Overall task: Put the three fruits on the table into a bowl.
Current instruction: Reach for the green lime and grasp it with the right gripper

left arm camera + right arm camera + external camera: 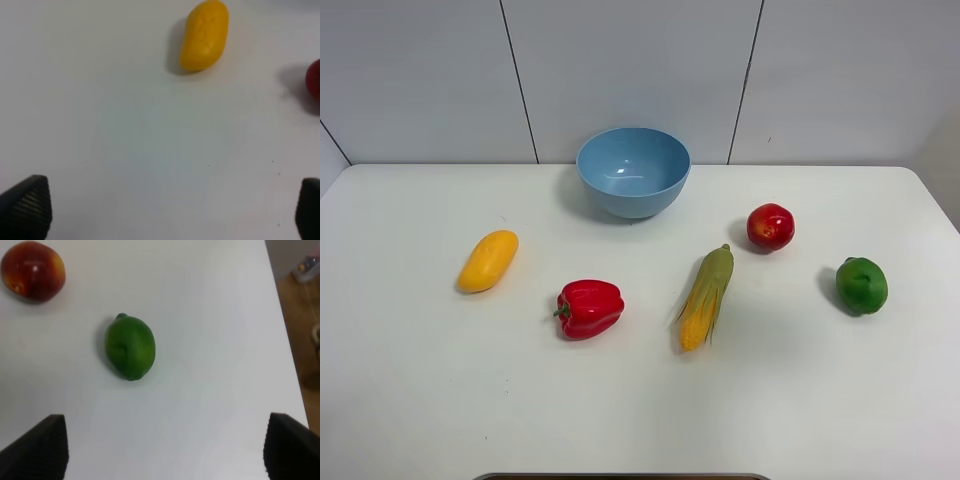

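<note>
The yellow-orange mango (488,260) lies on the left of the white table (420,400). The red apple-like fruit (771,226) and the green fruit (862,285) lie on the right. The light-blue bowl (633,170) stands empty at the back middle. Neither gripper shows in the high view. In the left wrist view my left gripper (167,210) is open and empty above bare table, with the mango (204,36) well ahead of it. In the right wrist view my right gripper (165,447) is open and empty, with the green fruit (130,347) ahead of it and the red fruit (33,271) farther off.
A red bell pepper (589,308) and a corn cob (707,296) lie in the middle of the table, in front of the bowl. The pepper's edge shows in the left wrist view (314,80). The table's right edge and the floor (300,315) show beside the green fruit.
</note>
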